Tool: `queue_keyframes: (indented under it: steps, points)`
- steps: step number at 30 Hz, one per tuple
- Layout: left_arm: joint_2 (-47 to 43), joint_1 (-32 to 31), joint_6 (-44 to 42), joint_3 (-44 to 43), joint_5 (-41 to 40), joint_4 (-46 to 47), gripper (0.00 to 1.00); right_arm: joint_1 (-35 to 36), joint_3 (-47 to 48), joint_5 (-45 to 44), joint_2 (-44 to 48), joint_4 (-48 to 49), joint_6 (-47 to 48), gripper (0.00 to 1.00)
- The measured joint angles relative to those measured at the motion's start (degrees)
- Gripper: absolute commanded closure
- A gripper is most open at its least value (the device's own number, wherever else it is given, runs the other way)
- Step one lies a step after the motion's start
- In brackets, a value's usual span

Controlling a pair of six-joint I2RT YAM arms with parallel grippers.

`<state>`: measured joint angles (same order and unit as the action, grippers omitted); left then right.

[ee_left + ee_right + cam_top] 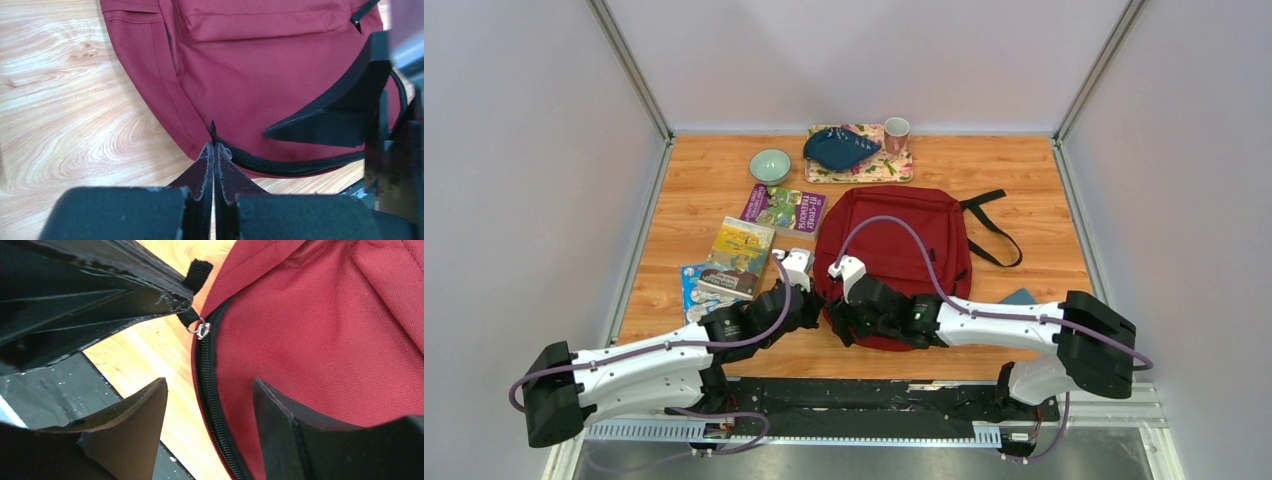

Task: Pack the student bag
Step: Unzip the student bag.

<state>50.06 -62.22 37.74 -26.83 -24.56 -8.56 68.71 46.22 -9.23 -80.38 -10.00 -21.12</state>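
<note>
The student bag [889,235], a dark red backpack, lies flat mid-table with its zipper end toward me. My left gripper [812,306] sits at the bag's near left corner. It is shut on the black zipper pull tab [212,131], which also shows in the right wrist view [190,316] with its metal ring [202,330]. My right gripper [839,318] is open and empty just beside it. Its fingertips [155,390] straddle the closed black zipper [206,375] at the bag's edge [325,315], one over wood, one over red fabric [250,75].
Three books [739,255] lie left of the bag. A green bowl [770,165], a floral tray [894,172] with a blue cap, and a mug [896,133] stand at the back. A small blue wallet [1019,297] lies right of the bag. A black rail [874,395] runs along the near edge.
</note>
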Motion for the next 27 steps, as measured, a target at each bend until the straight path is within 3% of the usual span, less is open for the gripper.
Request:
queue_keyframes:
  steps: [2,5,7,9,13,18,27]
  points:
    - [0.0,0.0,0.5,0.0,0.0,0.3,1.00,0.0,-0.5,-0.7,-0.7,0.6,-0.1,0.38]
    - [-0.1,0.0,0.9,0.0,0.0,0.7,1.00,0.0,-0.9,-1.4,-1.6,1.3,-0.3,0.49]
    - [-0.2,0.0,1.0,0.1,0.0,0.7,1.00,0.0,-1.1,-1.8,-2.1,1.7,-0.5,0.72]
    - [-0.2,0.0,1.1,0.2,0.0,0.8,1.00,0.0,-1.6,-2.0,-2.2,2.2,-0.7,0.88]
    - [-0.1,0.1,1.2,0.3,0.0,0.7,1.00,0.0,-2.7,-1.6,-2.1,3.9,-0.9,0.97]
    - [0.4,1.3,0.8,0.3,0.3,1.1,1.00,0.0,-5.6,-0.1,0.3,6.2,-1.2,1.00]
    - [4.7,11.5,-1.9,0.3,6.2,4.1,1.00,1.5,-9.1,1.4,3.1,8.2,-2.9,1.00]
